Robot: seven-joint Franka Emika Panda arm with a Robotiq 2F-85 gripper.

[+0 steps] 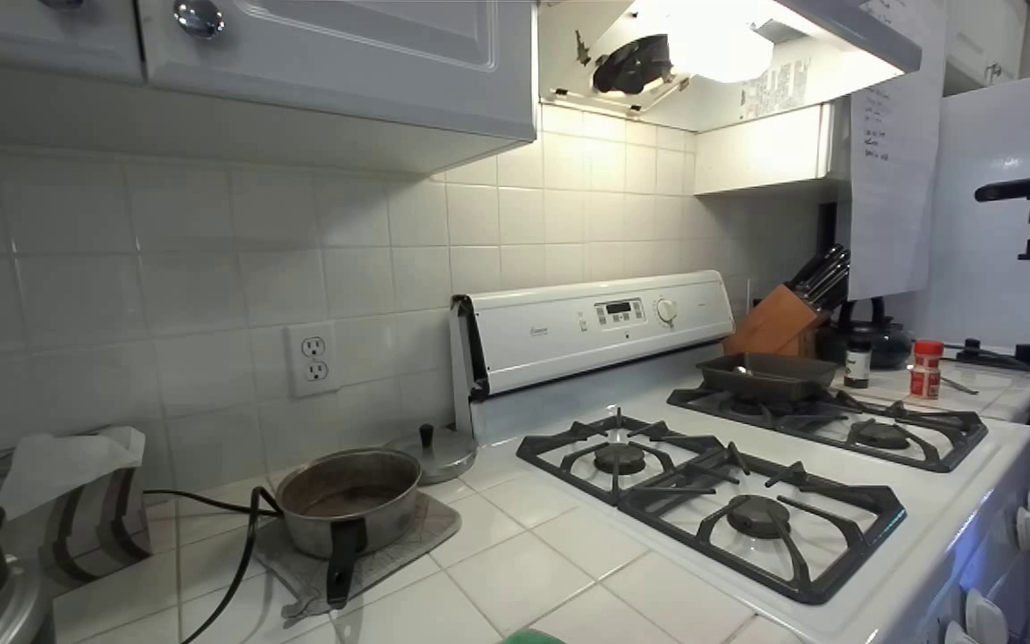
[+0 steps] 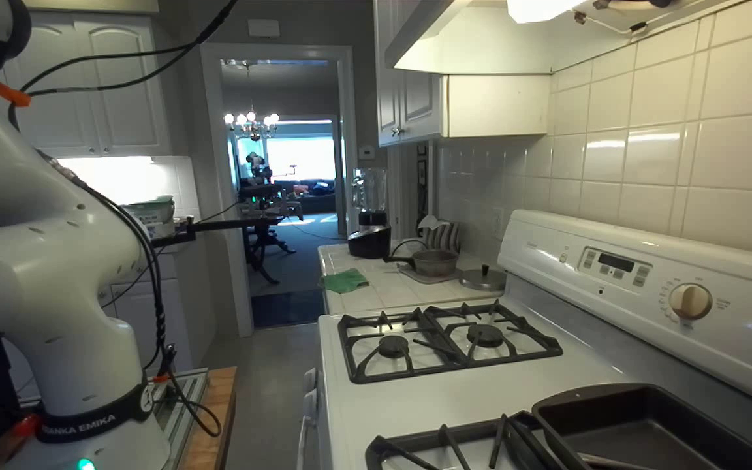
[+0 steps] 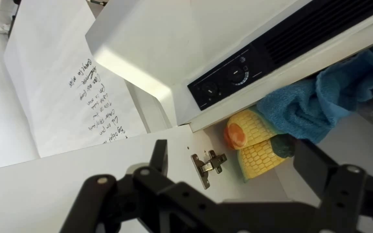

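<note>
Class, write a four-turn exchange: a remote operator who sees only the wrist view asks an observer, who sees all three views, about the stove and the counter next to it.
Operator: Past my open gripper, I see two corn-shaped pieces and a blue towel. What is on the stove?
Observer: Both exterior views show a dark baking pan on it.
Operator: And on the counter beside it?
Observer: A saucepan stands there uncovered, with a lid lying near it.
</note>
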